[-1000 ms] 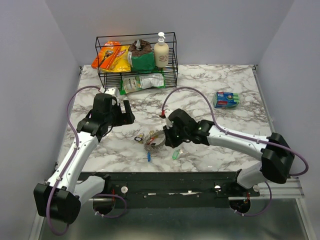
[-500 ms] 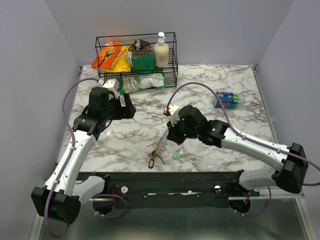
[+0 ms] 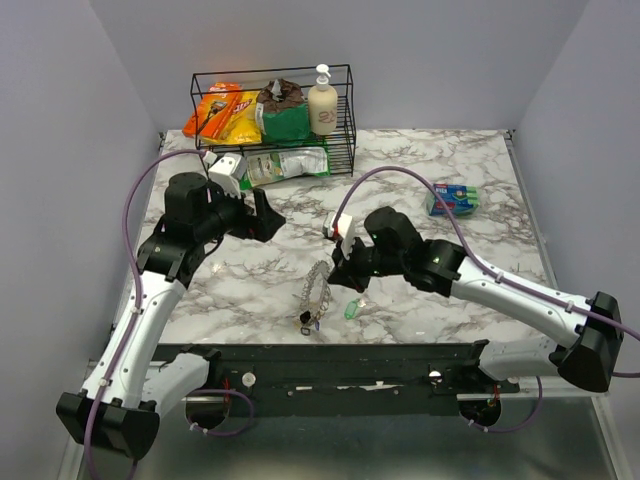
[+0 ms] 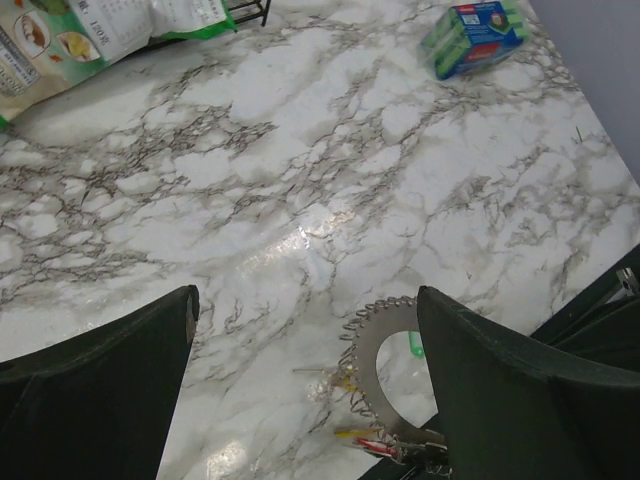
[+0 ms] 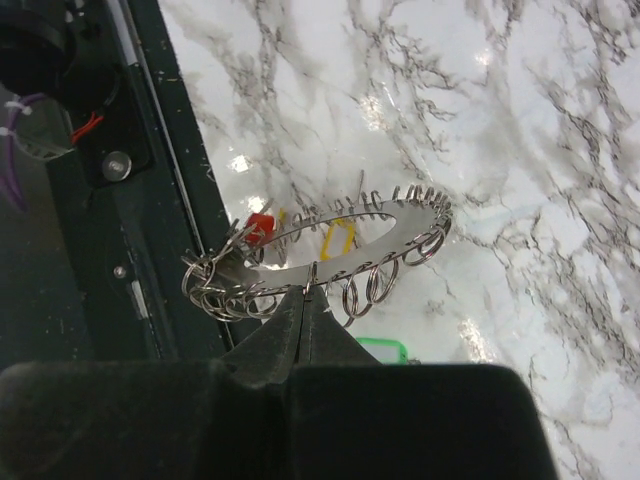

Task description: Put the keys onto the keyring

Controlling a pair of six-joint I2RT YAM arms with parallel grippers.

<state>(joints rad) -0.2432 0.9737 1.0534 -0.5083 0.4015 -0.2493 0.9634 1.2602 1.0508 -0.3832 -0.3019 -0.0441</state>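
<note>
We find open marble across the back right of the table, broken only by the sponge pack near the right edge. The basket closes off the back left, and a packet lies just in front of it. The left gripper, jaws spread wide, hangs over bare marble beside that packet. The near centre is crowded. There the right gripper pinches the keyring, held tilted, with keys at its low end and a green key just beside. The rail bounds the near edge. Between the two grippers we see a clear strip.
</note>
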